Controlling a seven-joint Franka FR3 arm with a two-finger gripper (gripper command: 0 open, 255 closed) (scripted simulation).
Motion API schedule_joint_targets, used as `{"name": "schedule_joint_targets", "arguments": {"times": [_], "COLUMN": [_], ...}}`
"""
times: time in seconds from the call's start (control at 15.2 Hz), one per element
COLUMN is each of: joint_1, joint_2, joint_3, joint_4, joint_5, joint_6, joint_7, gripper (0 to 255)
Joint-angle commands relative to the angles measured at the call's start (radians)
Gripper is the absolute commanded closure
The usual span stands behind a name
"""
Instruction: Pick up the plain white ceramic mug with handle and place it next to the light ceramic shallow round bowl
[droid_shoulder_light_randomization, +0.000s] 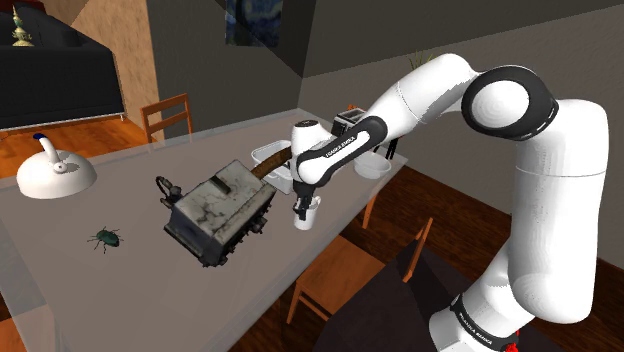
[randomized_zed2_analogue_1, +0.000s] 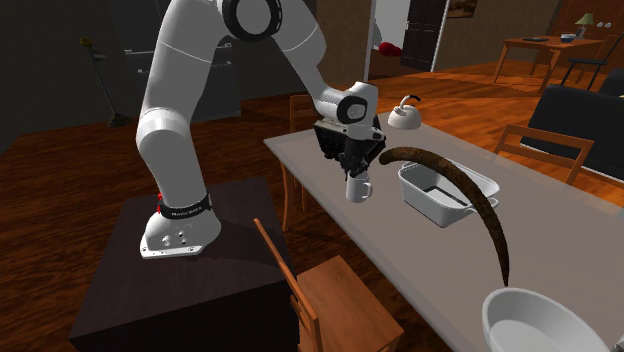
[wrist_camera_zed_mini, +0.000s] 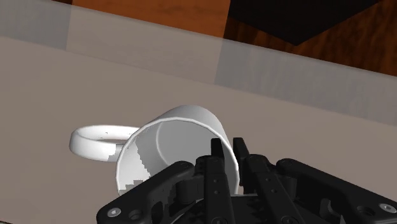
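A plain white mug (droid_shoulder_light_randomization: 307, 215) with a handle hangs under my black gripper (droid_shoulder_light_randomization: 302, 203), near the table edge closest to the stand. The fingers are shut on its rim, one inside the cup and one outside. In the wrist view the mug (wrist_camera_zed_mini: 167, 143) is tilted, open mouth toward the camera, handle on the side away from the gripper (wrist_camera_zed_mini: 226, 151). From the second exterior view the mug (randomized_zed2_analogue_1: 358, 189) sits low over the tabletop below the gripper (randomized_zed2_analogue_1: 355, 172); I cannot tell whether it touches the table. The light shallow bowl (randomized_zed2_analogue_1: 535, 322) lies at that view's bottom right.
A white rectangular pan (randomized_zed2_analogue_1: 446, 192) with a long brown curved object (randomized_zed2_analogue_1: 478, 192) stands beside the mug. A battered toaster (droid_shoulder_light_randomization: 220, 211), a white kettle (droid_shoulder_light_randomization: 55, 172) and a small beetle (droid_shoulder_light_randomization: 106, 238) lie on the grey table (droid_shoulder_light_randomization: 120, 290). Wooden chairs (randomized_zed2_analogue_1: 320, 295) stand around the table.
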Motion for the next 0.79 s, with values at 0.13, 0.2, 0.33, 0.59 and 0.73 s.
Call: {"name": "schedule_joint_targets", "arguments": {"times": [0.13,0.2,0.33,0.59,0.73], "joint_1": [-0.003,-0.003,-0.004,-0.005,-0.006], "joint_2": [-0.042,-0.052,-0.072,-0.111,-0.129], "joint_3": [0.003,0.003,0.005,0.007,0.008], "joint_4": [0.0,0.0,0.001,0.005,0.009], "joint_5": [0.006,0.007,0.01,0.015,0.017], "joint_6": [-0.042,-0.052,-0.073,-0.116,-0.138], "joint_7": [-0.007,-0.009,-0.011,-0.017,-0.02], "gripper": [255,255,255,255,255]}}
